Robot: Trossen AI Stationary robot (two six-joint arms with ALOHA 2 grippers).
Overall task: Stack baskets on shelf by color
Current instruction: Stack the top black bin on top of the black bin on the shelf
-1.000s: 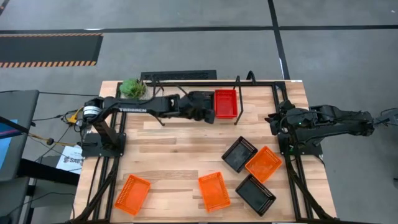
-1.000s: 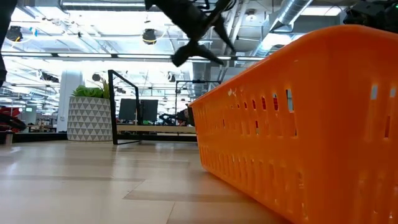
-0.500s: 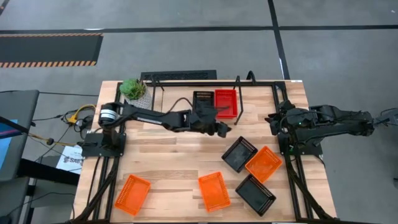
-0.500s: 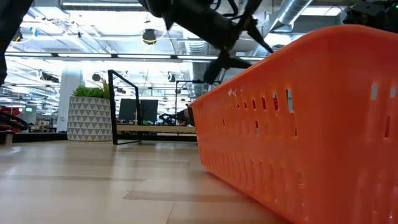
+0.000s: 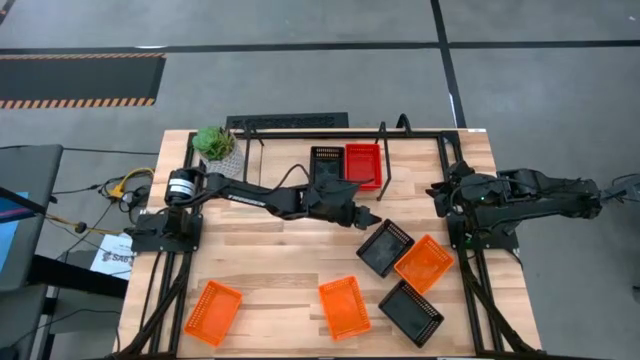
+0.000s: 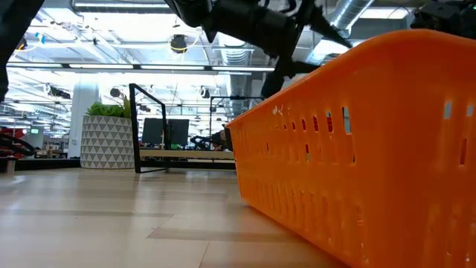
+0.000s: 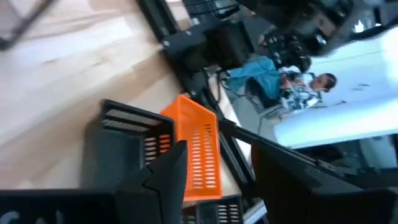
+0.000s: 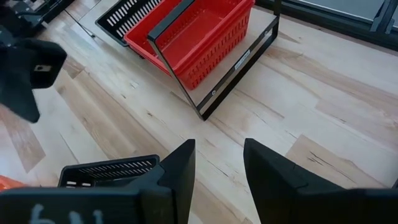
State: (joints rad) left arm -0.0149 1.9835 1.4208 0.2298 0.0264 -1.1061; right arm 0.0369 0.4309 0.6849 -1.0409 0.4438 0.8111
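Black basket [image 5: 385, 247] lies just beside the left pincer [image 5: 366, 218], whose fingers are spread and empty.

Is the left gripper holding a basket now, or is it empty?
Empty. The left gripper has open fingers with nothing between them; the black basket and the orange basket lie beyond it on the table.

High overhead; low table-level, against orange basket [image 6: 372, 149].

Potted plant [image 5: 213, 143] at table's [image 5: 280, 250] far left corner
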